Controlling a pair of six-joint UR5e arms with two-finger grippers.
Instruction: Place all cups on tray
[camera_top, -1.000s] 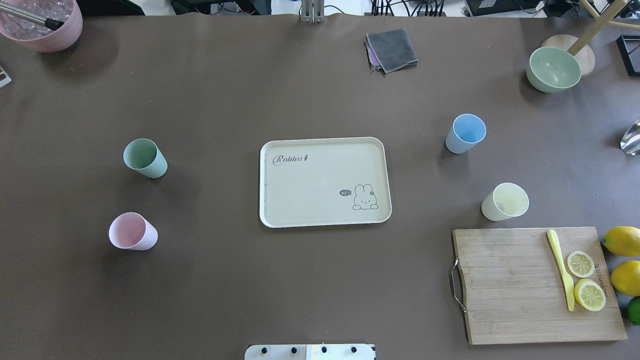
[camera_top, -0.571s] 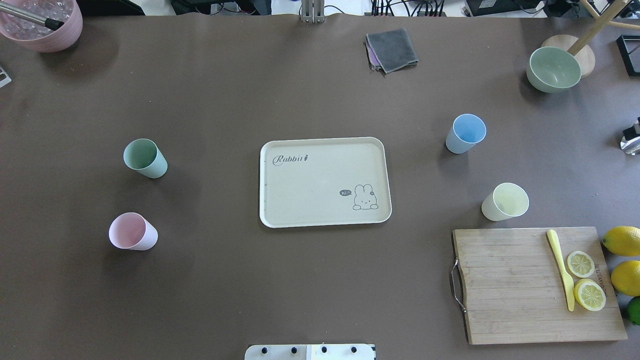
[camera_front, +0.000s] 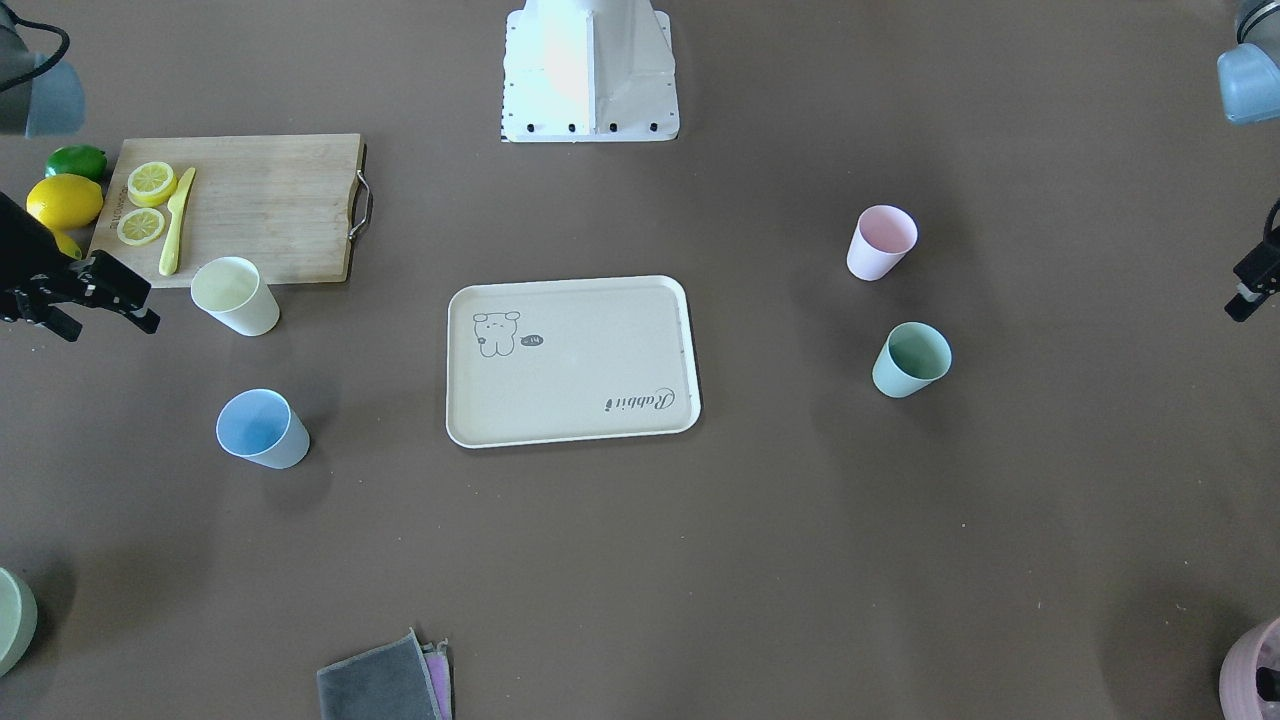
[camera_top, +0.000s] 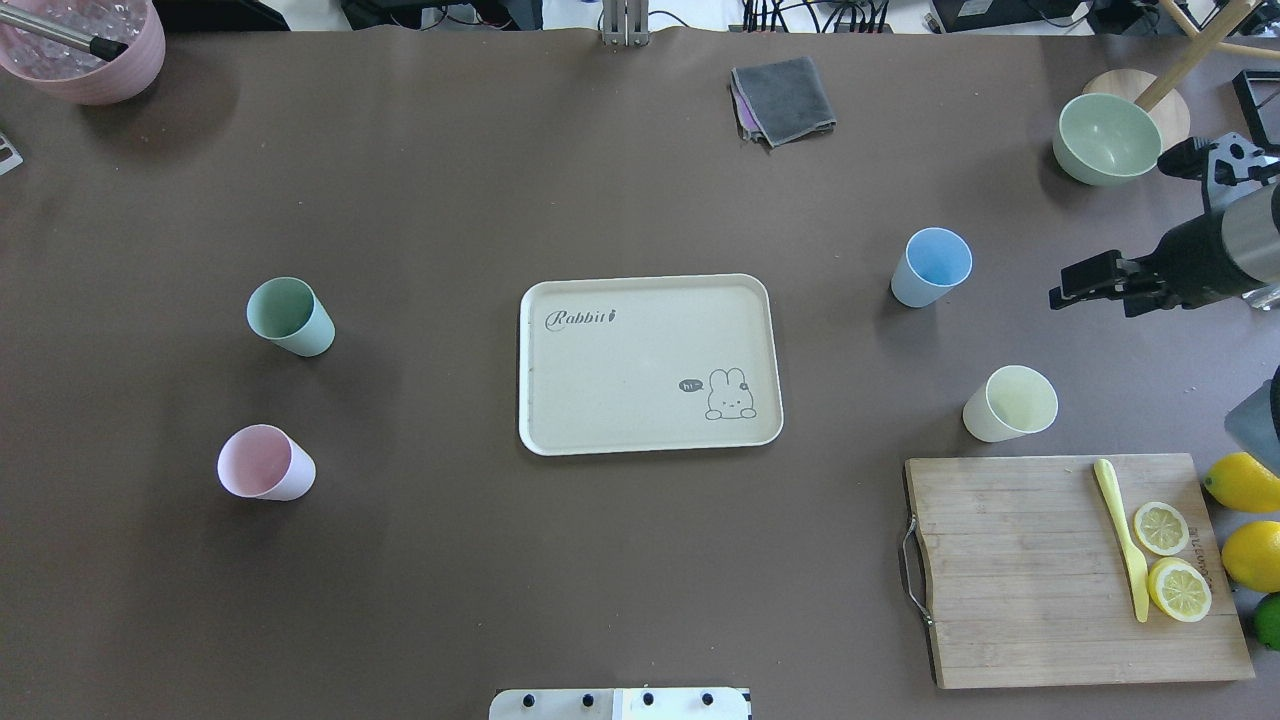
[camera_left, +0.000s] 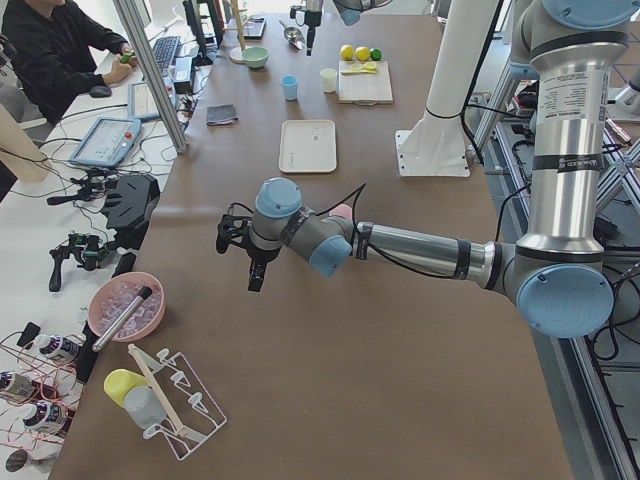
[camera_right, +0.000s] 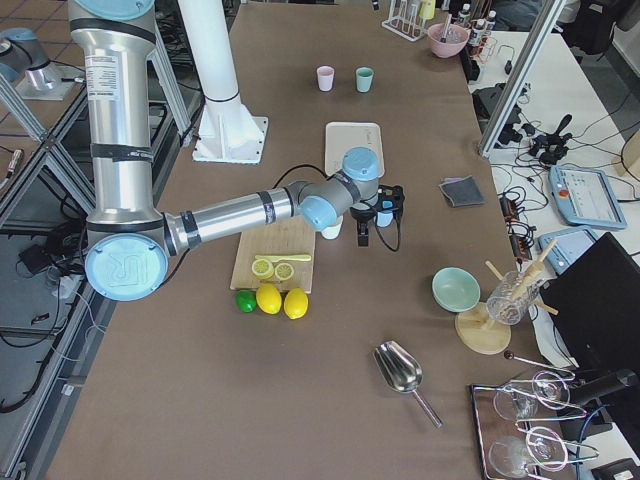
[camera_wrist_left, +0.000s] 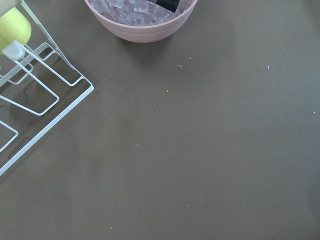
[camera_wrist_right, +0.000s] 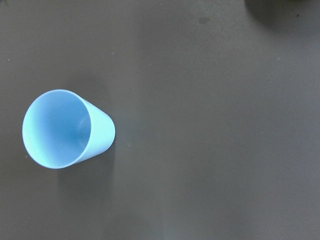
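Observation:
The cream tray (camera_top: 620, 400) lies bare mid-table. The mint cup (camera_top: 290, 315) and pink cup (camera_top: 265, 462) stand left of it. The blue cup (camera_top: 932, 266) and yellow cup (camera_top: 1010, 403) stand right of it. All are upright on the table. My right gripper (camera_top: 1100, 285) hovers right of the blue cup, apart from it; it looks open and empty. The blue cup is at the left of the right wrist view (camera_wrist_right: 65, 130). My left gripper (camera_front: 1250, 285) is cut off at the edge, far from the pink cup (camera_front: 880, 242). It is empty; I cannot tell whether it is open or closed.
A bamboo cutting board (camera_top: 1000, 580) with a knife and lemon slices lies near the yellow cup, lemons (camera_top: 1245, 480) beside it. A sage bowl (camera_top: 1107, 138) is at the far right, a grey cloth (camera_top: 783, 100) at the back. A mauve pot (camera_top: 85, 50) is far left.
My right arm has come in from the right edge of the overhead view and moved toward the blue cup. The cups and tray have not moved.

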